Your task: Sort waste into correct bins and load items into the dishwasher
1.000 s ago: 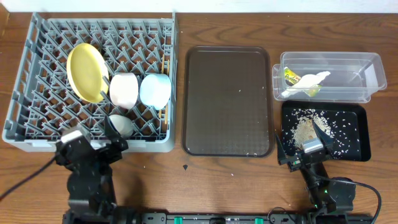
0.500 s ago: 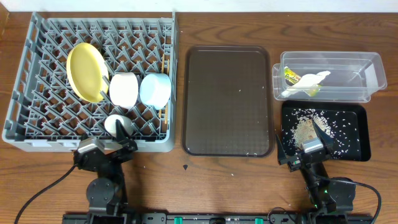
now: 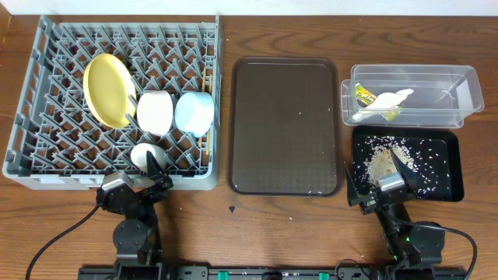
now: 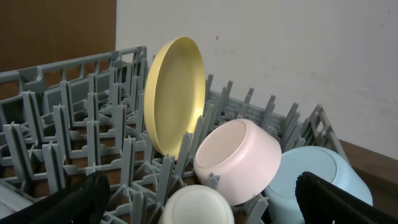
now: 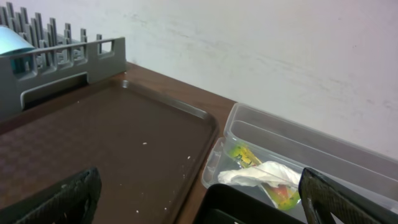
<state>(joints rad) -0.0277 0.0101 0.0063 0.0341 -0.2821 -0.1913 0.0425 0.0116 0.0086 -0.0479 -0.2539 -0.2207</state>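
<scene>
The grey dish rack (image 3: 19,117) fills the left of the table and holds all the dishes; the yellow plate (image 3: 107,91) stands on edge between the pegs, tilted; just beside it the white-pinkish bowl (image 3: 155,113) lies on its side, with the light blue bowl (image 3: 194,113) touching it on the other flank; the small white cup (image 3: 144,155) sits upside down in the row nearest the arms; the wooden chopsticks (image 3: 205,80) stand along the rack's right wall. The left gripper (image 3: 138,183) hovers at the rack's near edge, just in front of the cup, its fingers spread wide with nothing between them. The brown serving tray (image 3: 285,124) lies in the middle, bare but for a few specks. On the right, the clear plastic tub (image 3: 467,93) contains the green-yellow wrapper (image 3: 363,95) and the crumpled white tissue (image 3: 385,103), which lies partly over the wrapper; the black tray (image 3: 451,167) below it carries the rice scraps (image 3: 381,162), heaped at its left and scattered elsewhere. The right gripper (image 3: 379,180) hangs over the black tray's near left corner, jaws wide apart and empty.
</scene>
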